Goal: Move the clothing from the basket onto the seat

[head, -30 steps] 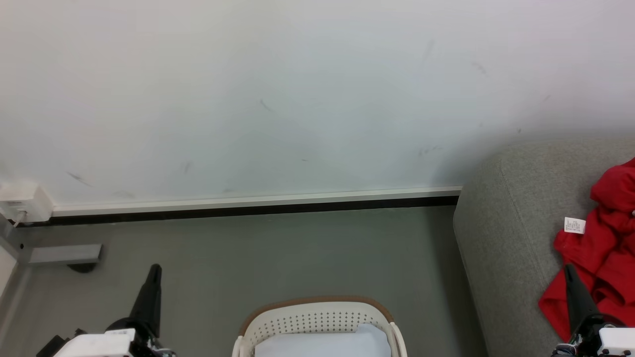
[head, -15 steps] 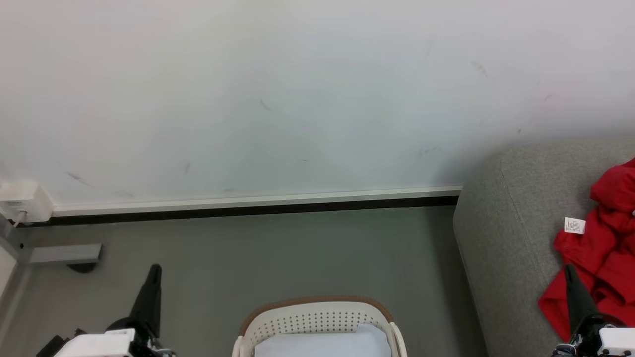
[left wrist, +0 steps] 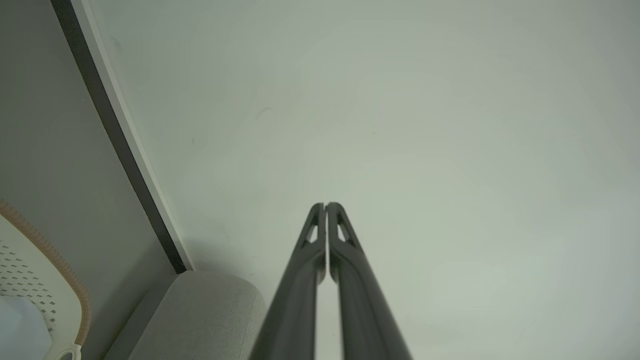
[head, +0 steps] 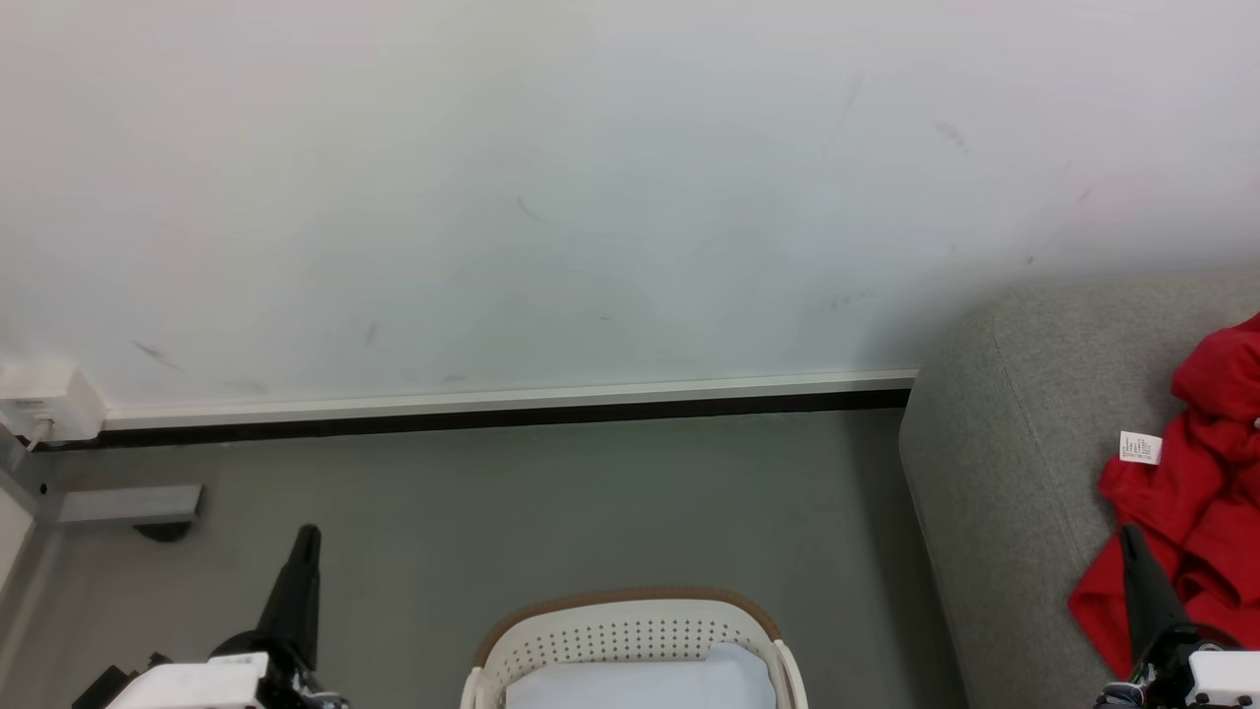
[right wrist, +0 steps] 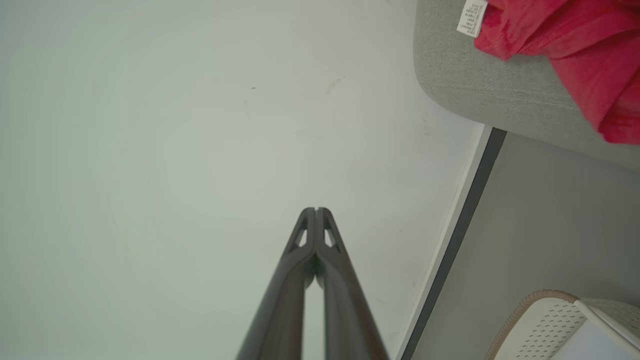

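- The clothing (head: 1201,492) lies crumpled on the seat (head: 1004,473), out of the basket (head: 630,630); the task looks done
- The right gripper (head: 1129,537) is the nearer, just below the heap, fingers pressed together, empty; the left gripper (head: 308,537) likewise, well apart

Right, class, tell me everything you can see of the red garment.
The garment is bright red soft cloth, crumpled in loose folds on the grey seat, cut off by the head view's right edge. A small white printed tag sticks out at its left. It lies outside the basket. The right gripper, jaws shut, holds nothing.
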